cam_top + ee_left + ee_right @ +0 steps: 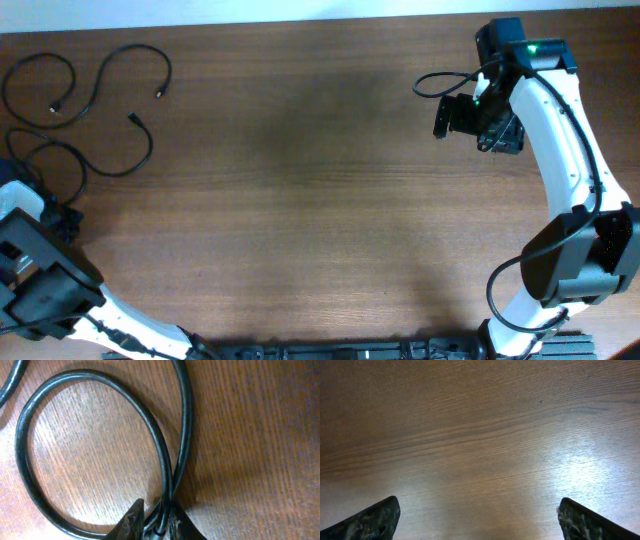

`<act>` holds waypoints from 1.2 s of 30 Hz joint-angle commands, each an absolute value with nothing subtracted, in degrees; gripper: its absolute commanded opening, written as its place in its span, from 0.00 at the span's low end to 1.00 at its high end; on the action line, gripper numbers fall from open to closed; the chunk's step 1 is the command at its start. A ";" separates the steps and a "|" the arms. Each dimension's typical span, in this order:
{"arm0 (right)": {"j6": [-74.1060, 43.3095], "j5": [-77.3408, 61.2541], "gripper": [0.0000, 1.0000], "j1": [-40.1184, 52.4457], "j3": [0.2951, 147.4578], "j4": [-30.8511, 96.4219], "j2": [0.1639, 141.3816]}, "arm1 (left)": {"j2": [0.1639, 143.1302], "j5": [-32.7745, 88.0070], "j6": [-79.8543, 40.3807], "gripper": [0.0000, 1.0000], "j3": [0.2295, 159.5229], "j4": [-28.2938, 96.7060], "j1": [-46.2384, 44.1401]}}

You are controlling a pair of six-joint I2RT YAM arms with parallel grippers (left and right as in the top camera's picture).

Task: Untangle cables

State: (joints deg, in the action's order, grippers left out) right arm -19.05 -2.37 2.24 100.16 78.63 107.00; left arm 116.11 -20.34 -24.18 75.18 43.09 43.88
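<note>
Left gripper (156,527) is pinching two crossing strands of the black cable (185,405) near the desk's left edge; pulling both together is likely risking tightening the loop

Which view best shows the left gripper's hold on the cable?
Left wrist: the left gripper pinches the cable where its loop crosses, close up. Overhead shows the cable's whole run, but the arm hides the pinch. Right wrist shows only table.
</note>
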 commanded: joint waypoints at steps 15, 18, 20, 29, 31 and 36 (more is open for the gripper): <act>-18.87 -1.65 0.99 2.22 100.16 78.63 106.52 | 118.28 -7.70 -6.52 0.00 74.50 45.19 35.79; -18.87 -1.65 0.98 2.22 100.16 78.63 106.52 | 118.28 -7.68 -6.55 0.00 74.28 47.66 34.57; -18.87 -1.63 0.98 2.22 100.16 78.63 106.52 | 118.28 -7.29 -6.57 0.00 73.80 51.79 34.50; -18.87 -1.65 0.99 2.22 100.16 78.63 106.52 | 118.28 -7.27 -13.89 0.00 69.76 56.21 34.65; -18.87 -1.65 0.98 2.22 100.16 78.63 106.52 | 118.28 -7.20 -13.91 0.00 69.76 57.63 34.65; -18.87 -1.65 0.98 2.22 100.16 78.63 106.52 | 118.28 3.18 -14.06 0.98 69.78 57.98 34.65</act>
State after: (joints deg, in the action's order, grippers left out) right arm -19.07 -2.37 2.24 100.16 78.65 107.00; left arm 114.21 -8.29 -13.32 72.93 59.22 35.09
